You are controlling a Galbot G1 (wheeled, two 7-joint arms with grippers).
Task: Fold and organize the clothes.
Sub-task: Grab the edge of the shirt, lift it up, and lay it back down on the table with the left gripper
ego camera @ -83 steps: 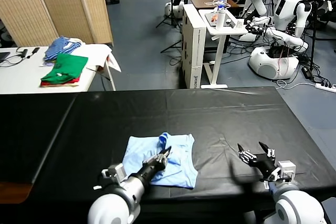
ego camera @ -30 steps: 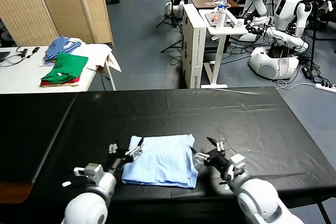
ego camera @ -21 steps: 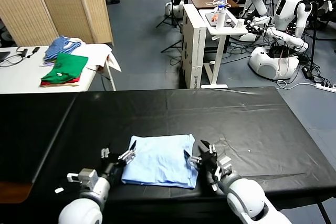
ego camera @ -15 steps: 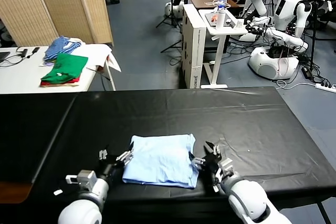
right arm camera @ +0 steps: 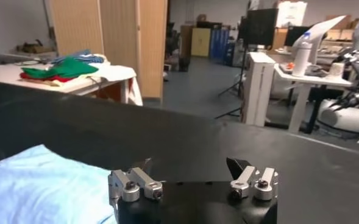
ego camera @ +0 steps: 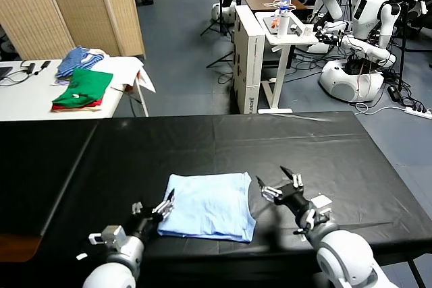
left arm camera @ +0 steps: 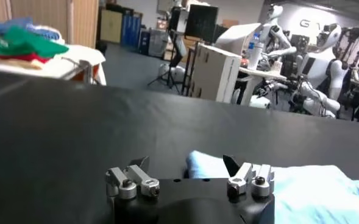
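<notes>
The clothes are one pale blue T-shirt (ego camera: 209, 206), lying folded into a flat rectangle near the front of the black table (ego camera: 304, 146). My left gripper (ego camera: 152, 208) hovers open at the shirt's left edge, nothing between its fingers. In the left wrist view the left gripper (left arm camera: 187, 164) points past the shirt's far left corner, and the T-shirt (left arm camera: 301, 189) spreads beyond one fingertip. My right gripper (ego camera: 278, 183) stands open just right of the shirt, apart from it. In the right wrist view the right gripper (right arm camera: 190, 164) is empty over bare table, and the T-shirt (right arm camera: 39, 182) lies off to one side.
A white side table at the far left holds green and red folded garments (ego camera: 84, 88) and a blue striped cloth (ego camera: 77, 59). Beyond the black table are a white stand (ego camera: 280, 38), other robots (ego camera: 368, 25) and a folding screen (ego camera: 88, 5).
My right gripper went up to the shirt's right edge, then drew away to the right and lifted. My left gripper slipped back slightly toward the near edge. The shirt stays flat.
</notes>
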